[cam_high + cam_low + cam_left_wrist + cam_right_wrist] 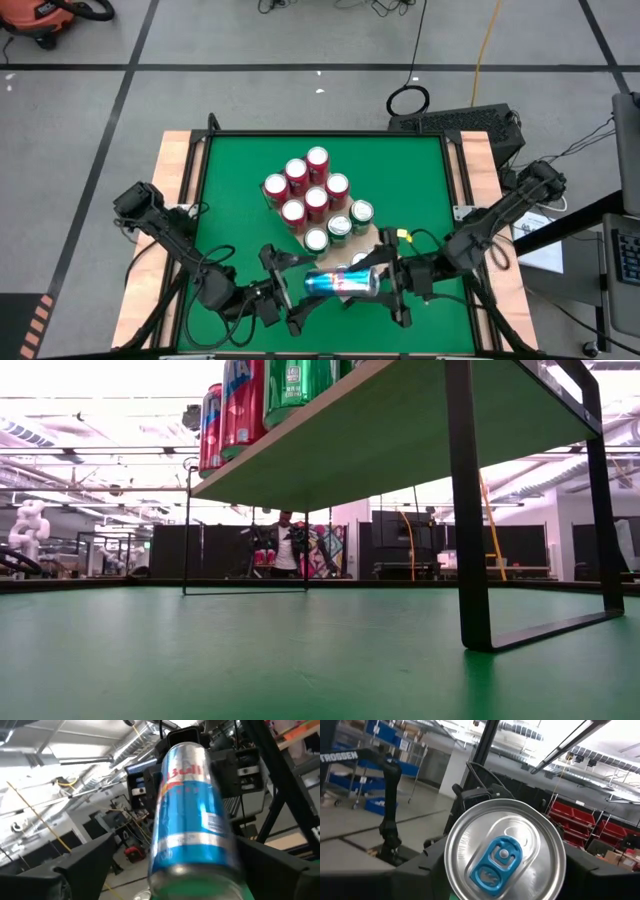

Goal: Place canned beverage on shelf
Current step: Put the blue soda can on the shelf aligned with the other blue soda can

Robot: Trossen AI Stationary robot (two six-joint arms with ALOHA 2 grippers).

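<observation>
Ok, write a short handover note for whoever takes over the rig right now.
Right hand: shut on the blue can, gripping its top end; can lies sideways in the air at the table's near edge.
Left hand: open, fingers either side of the can's bottom end, not gripping.
Shelf: already carries a cluster of red cans and green cans.
Done: can lifted, passed to the right hand.
Left: stand it on the shelf.
</observation>
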